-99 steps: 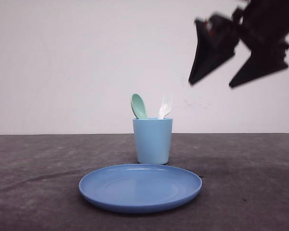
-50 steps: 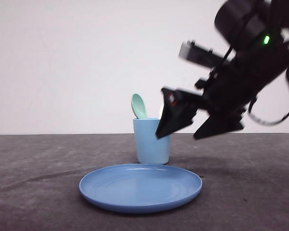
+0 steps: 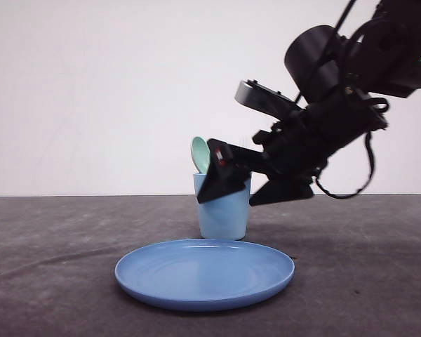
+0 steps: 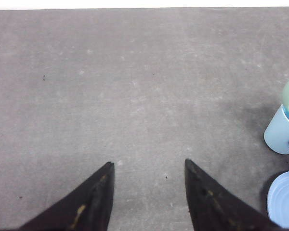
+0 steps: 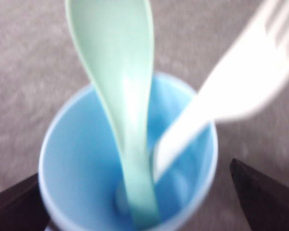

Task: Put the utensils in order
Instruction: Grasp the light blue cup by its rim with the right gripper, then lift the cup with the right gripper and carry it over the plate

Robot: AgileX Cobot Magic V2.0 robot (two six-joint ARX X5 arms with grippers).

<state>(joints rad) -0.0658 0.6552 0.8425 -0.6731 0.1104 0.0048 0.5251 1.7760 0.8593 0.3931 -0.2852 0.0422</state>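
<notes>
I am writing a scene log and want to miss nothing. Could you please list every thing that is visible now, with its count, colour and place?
pale mint-green plastic spoon: one, standing bowl-up in the cup
white plastic fork: one, tines up, leaning in the same cup
light blue plastic cup: one, upright, behind the plate
round blue plate: one, flat on the table, nearest the camera
dark grey table: one, under everything
right gripper: black, fingers open, either side of the cup rim
left gripper: black, fingers open, over bare table
</notes>
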